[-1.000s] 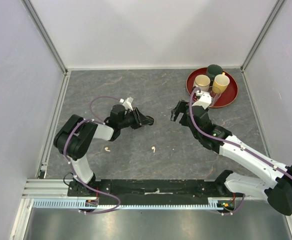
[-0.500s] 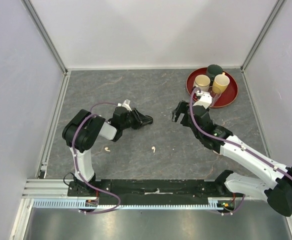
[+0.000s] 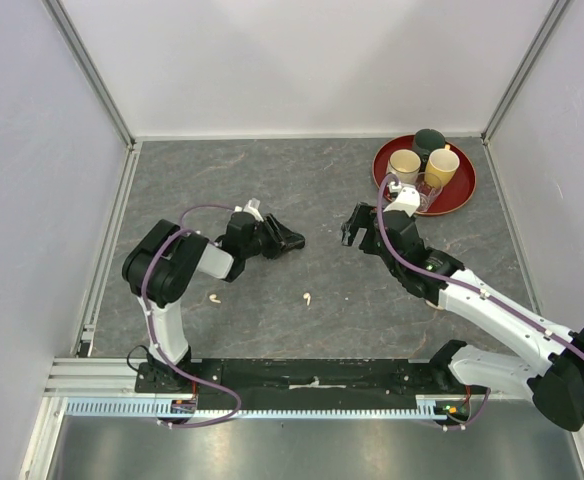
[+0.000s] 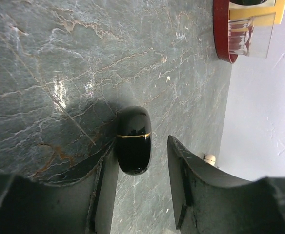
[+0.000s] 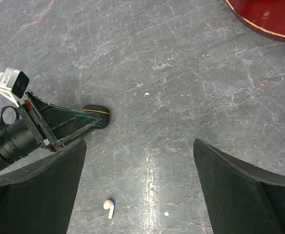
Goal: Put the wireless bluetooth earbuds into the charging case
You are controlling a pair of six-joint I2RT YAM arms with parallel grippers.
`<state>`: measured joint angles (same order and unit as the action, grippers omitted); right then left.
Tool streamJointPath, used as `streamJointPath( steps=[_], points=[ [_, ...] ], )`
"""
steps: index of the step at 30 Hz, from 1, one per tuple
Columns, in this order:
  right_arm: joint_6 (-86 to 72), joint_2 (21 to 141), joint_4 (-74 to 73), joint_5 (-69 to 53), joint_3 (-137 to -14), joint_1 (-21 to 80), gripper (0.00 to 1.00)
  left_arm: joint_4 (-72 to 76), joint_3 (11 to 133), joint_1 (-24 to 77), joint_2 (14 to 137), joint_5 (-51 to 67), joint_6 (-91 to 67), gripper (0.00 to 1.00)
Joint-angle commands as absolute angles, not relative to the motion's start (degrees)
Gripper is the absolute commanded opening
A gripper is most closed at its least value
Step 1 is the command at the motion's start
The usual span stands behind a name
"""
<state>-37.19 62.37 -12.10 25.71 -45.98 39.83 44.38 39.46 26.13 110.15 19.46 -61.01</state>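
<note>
The charging case (image 4: pixel 132 140) is a closed black pod with a thin gold seam, lying on the stone table (image 3: pixel 312 180). My left gripper (image 4: pixel 143 151) is open around it: one finger lies against the case's side, and a clear gap separates the other finger from it. From above, the case (image 3: pixel 297 240) sits at that gripper's (image 3: pixel 290 240) tips. My right gripper (image 3: pixel 352 225) hovers wide open and empty to the right of the case (image 5: pixel 96 115). One cream-white earbud (image 3: pixel 307 298) lies loose below the case, also seen as the earbud (image 5: pixel 109 207) below the right gripper (image 5: pixel 138 144). A second white earbud (image 3: pixel 214 297) lies by the left arm.
A red round tray (image 3: pixel 378 168) at the back right holds a cream cup (image 3: pixel 405 163), a yellow cup (image 3: pixel 441 165) and a dark green cup (image 3: pixel 430 140). White walls with metal rails enclose the table on three sides. The arm bases stand along the near edge.
My left gripper's jaws have parted and let go of the case, which stays on the table. The left elbow swung slightly right. The right arm barely moved.
</note>
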Motion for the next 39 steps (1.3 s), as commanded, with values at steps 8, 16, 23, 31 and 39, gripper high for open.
streamJointPath(
  steps=[8, 16, 23, 31, 39],
  points=[
    [-36.48, 62.75, -11.86, 25.84, -47.63, 39.2, 0.98, 33.24, 37.88, 26.02, 103.63, 12.84, -54.15, 0.58],
    [-41.92, 64.51, -15.73, 23.4, -47.55, 31.49, 0.98, 26.72, 36.3, 25.93, 97.48, 7.57, -47.2, 0.6],
    [-43.68, 66.62, -23.54, 19.96, -48.34, 19.35, 0.98, 16.01, 36.91, 25.84, 85.62, 3.26, -38.25, 0.61],
    [-45.17, 63.63, -31.8, 22.23, -45.62, 4.24, 0.98, 15.2, 33.58, 25.84, 64.11, 4.82, -29.28, 0.72],
    [-48.53, 63.37, -39.29, 22.07, -41.57, -7.54, 0.98, 9.71, 29.35, 25.84, 47.21, 0.48, -26.0, 0.92]
  ],
)
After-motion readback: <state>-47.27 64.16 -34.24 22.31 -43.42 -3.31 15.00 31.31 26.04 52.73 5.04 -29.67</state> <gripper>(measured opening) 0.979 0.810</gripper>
